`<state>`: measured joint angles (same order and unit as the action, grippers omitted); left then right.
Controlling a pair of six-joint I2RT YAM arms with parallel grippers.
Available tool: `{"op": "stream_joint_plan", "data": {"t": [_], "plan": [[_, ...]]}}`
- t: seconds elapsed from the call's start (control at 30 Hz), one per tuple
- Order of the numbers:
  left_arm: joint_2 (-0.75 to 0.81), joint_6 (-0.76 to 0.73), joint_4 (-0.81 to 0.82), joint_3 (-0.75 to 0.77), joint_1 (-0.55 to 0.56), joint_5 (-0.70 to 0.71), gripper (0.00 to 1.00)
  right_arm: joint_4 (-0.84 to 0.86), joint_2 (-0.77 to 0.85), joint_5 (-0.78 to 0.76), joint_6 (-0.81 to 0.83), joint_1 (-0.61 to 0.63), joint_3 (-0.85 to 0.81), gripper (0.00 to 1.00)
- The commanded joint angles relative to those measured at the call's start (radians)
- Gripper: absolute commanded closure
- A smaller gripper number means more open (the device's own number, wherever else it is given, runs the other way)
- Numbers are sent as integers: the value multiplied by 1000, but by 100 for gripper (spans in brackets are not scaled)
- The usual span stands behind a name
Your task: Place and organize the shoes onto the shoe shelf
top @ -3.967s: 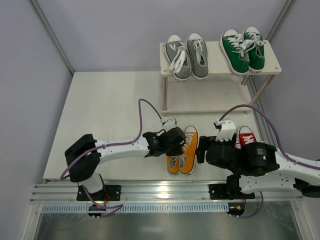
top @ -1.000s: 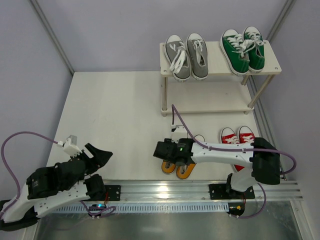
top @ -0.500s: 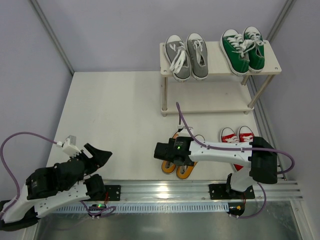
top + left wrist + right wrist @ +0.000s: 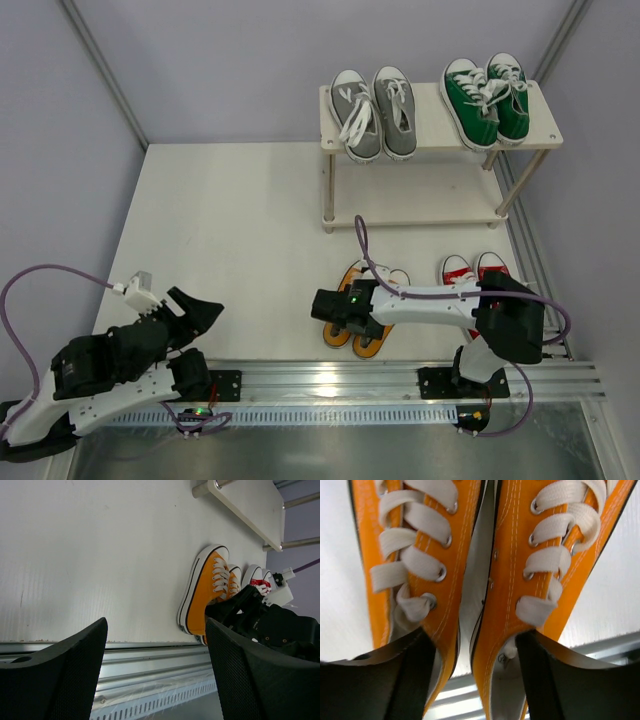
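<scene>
While the left gripper [image 4: 208, 309] hangs wide open at the lower left, the right gripper [image 4: 350, 322] is spread open over the orange shoes [image 4: 207, 595] low in the middle, one finger [image 4: 380, 685] in each shoe. The shoe shelf [image 4: 430, 125] stands at the upper right, holding grey shoes [image 4: 375, 110] and green shoes [image 4: 487, 100].

Left gripper [image 4: 200, 308] gapes, arm tucked low; right gripper [image 4: 343, 320] spread.

On the top board of the shoe shelf [image 4: 430, 135], the left sneaker pair [image 4: 373, 112] and the right sneaker pair [image 4: 487, 98] are being carried side by side; before the shelf, on the table [image 4: 220, 230], a third pair [image 4: 207, 592] is being kept left of a fourth pair [image 4: 458, 272].
</scene>
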<state>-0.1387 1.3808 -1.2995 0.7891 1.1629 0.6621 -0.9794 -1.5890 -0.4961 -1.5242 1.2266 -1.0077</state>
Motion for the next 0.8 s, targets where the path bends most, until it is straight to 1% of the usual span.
{"op": "stream_joint_plan", "data": {"t": [0.0, 0.03, 0.07, 0.13, 0.17, 0.2, 0.23, 0.27, 0.3, 0.33, 0.4, 0.43, 0.53, 0.57, 0.67, 0.77], "plan": [[11, 9, -4, 13, 1, 33, 23, 111, -14, -15, 11, -27, 63, 39], [11, 11, -4, 15, 1, 33, 23, 132, -12, -19, 24, -33, 79, 46], [13, 11, -7, 16, 1, 33, 23, 165, -9, -28, 38, -45, 105, 61], [17, 12, -10, 19, 1, 33, 23, 179, 9, -42, 87, -52, 119, 81], [19, 12, -12, 21, 1, 33, 23, 179, 17, -67, 110, -52, 121, 96], [19, 12, -15, 24, 1, 33, 23, 180, 27, -76, 139, -52, 121, 96], [22, 14, -24, 28, 0, 34, 23, 182, 55, -82, 213, -52, 123, 96], [25, 15, -26, 32, 1, 34, 23, 202, 69, -87, 255, -50, 129, 96], [25, 15, -27, 33, 1, 37, 23, 220, 89, -81, 318, -50, 133, 96], [27, 15, -30, 33, 1, 37, 23, 237, 121, -70, 416, -50, 139, 96], [30, 15, -30, 35, 1, 39, 23, 239, 156, -53, 496, -50, 138, 96], [31, 15, -30, 35, 1, 40, 23, 235, 196, -50, 563, -49, 135, 96], [28, 15, -24, 35, 1, 41, 23, 203, 273, -39, 622, -45, 127, 96], [27, 15, -23, 35, 1, 41, 23, 164, 325, -50, 636, -45, 117, 96], [25, 15, -20, 33, 1, 40, 23, 69, 427, -119, 638, -45, 84, 96], [27, 15, -11, 22, 1, 40, 23, 13, 495, -189, 645, -45, 60, 96]]}}
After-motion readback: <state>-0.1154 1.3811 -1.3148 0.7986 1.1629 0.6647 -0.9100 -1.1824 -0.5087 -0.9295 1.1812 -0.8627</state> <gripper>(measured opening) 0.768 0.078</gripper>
